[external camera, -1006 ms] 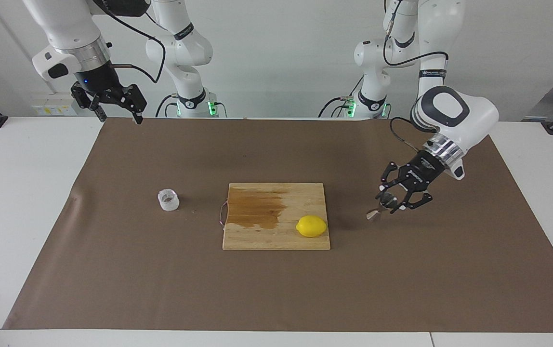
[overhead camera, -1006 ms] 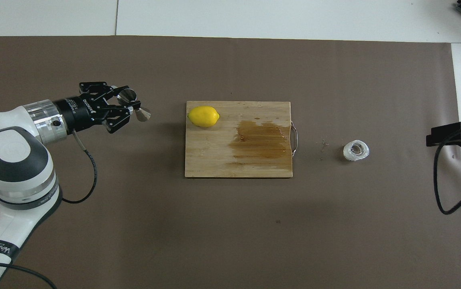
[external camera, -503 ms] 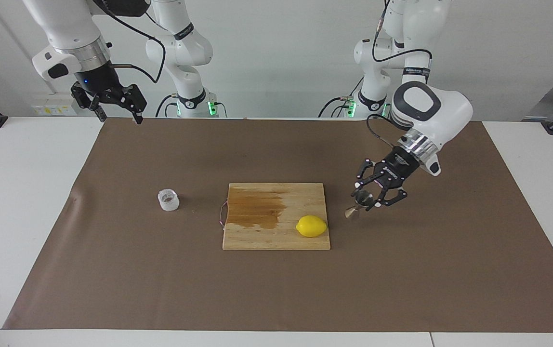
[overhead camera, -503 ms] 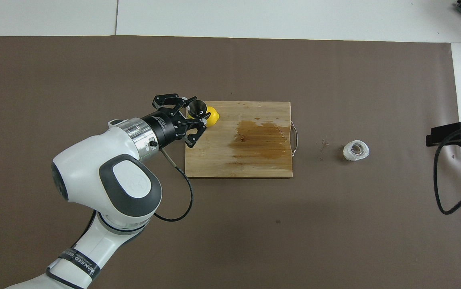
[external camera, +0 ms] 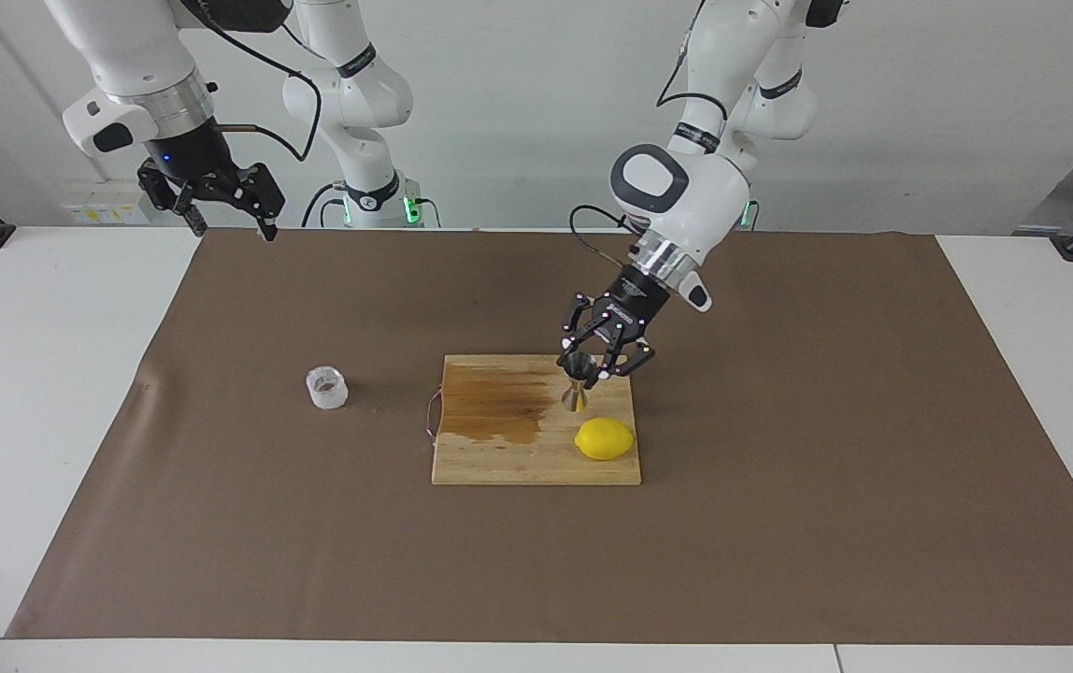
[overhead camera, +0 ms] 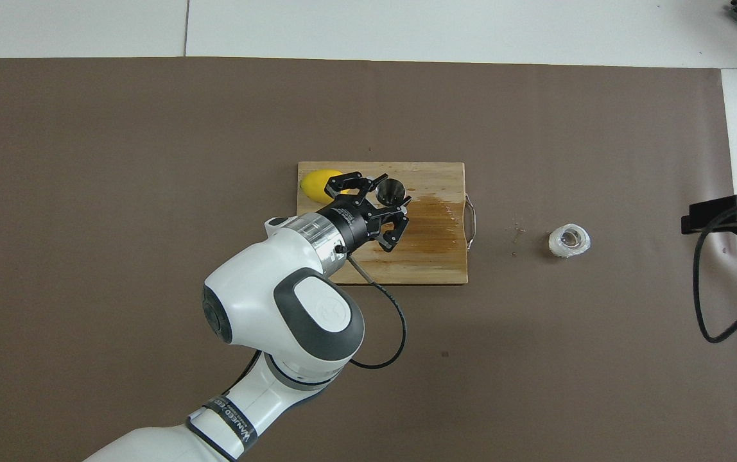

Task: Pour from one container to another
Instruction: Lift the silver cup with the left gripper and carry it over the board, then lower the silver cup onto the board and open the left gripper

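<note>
Facing view: the left gripper (external camera: 590, 366) grips the steel jigger (external camera: 576, 379) over the cutting board (external camera: 499, 458).
The right gripper (external camera: 219, 201) waits, fingers apart and empty; the white cup (external camera: 327, 388) stands on the mat.

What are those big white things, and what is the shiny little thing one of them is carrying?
They are two robot arms, each ending in a black hand with two fingers. One picture looks at the robots from across the table; the other looks down from above them.

The left hand holds a shiny steel jigger, a tiny measuring cup shaped like an hourglass. It hangs upright over a wooden cutting board that has a wet brown stain and a yellow lemon on it.

Beside the board, toward the right arm's end of the table, stands a small white plastic cup with brownish bits inside. Nothing touches it.

The right hand waits up high, over the edge of the brown mat.
</note>
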Robot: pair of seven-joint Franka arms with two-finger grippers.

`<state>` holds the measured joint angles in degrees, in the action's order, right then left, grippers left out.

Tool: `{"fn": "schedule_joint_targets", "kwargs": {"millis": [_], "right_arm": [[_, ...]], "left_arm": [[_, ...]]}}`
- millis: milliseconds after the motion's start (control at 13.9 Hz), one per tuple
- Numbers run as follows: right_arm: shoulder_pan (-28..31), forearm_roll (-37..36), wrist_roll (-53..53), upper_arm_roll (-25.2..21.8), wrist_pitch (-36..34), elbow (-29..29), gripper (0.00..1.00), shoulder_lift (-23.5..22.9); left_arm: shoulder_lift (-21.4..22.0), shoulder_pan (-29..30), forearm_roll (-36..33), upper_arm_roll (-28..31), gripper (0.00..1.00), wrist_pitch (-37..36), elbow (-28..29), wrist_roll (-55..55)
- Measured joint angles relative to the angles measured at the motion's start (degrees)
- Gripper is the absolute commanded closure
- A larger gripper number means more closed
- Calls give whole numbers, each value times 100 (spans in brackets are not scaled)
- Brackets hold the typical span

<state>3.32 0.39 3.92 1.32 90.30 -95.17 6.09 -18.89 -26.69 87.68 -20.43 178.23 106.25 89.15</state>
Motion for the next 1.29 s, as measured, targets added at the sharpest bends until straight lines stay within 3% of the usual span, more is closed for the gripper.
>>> {"fn": "schedule_joint_targets", "kwargs": {"millis": [359,718,862,1149,1221,1293], "right_arm": [[0,0,0,0,0,0,0,0],[0,0,0,0,0,0,0,0],[0,0,0,0,0,0,0,0],[0,0,0,0,0,0,0,0],[0,0,0,0,0,0,0,0],[0,0,0,0,0,0,0,0]], "left_arm": [[-959,-31,0,-344,100,405,-962,0],[-1274,-229,0,-356,99,575,-1185,-1],[-1329,-284,0,-356,87,638,-1230,-1],[-1351,-300,0,-356,80,655,-1239,-1],[-1355,-300,0,-356,66,657,-1239,-2],[-1358,-302,-5,-356,59,665,-1239,-6]]}}
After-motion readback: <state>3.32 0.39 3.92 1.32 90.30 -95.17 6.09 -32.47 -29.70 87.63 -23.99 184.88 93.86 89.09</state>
